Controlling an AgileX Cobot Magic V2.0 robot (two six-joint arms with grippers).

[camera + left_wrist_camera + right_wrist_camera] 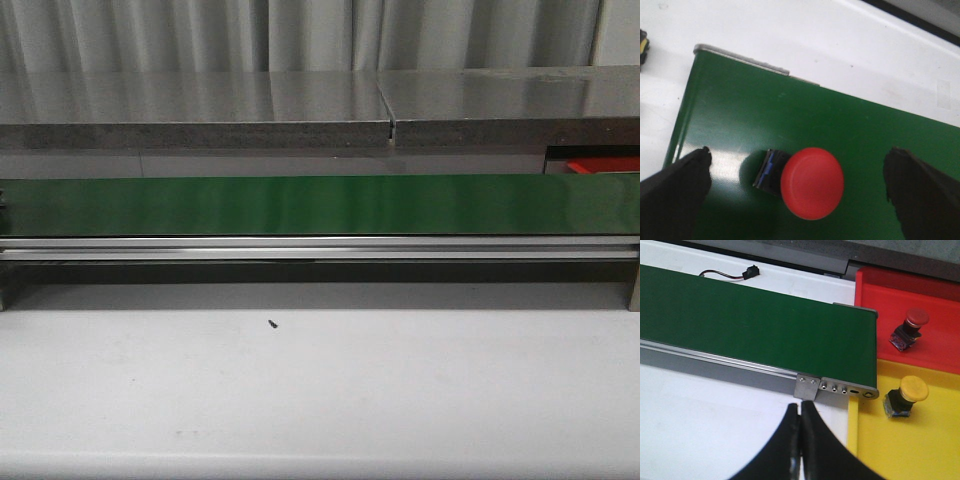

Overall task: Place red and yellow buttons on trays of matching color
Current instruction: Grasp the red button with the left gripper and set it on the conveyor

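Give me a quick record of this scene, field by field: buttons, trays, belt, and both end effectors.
belt: green conveyor belt, empty in front view
button on belt: red button, below the open fingers of the left end effector, not gripped
red tray: holds one red button
yellow tray: holds one yellow button
right end effector: shut, empty, over the white table

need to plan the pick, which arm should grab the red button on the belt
Left. Its open gripper is already above the red button on the green belt. The right gripper is shut, at the belt's tray end.
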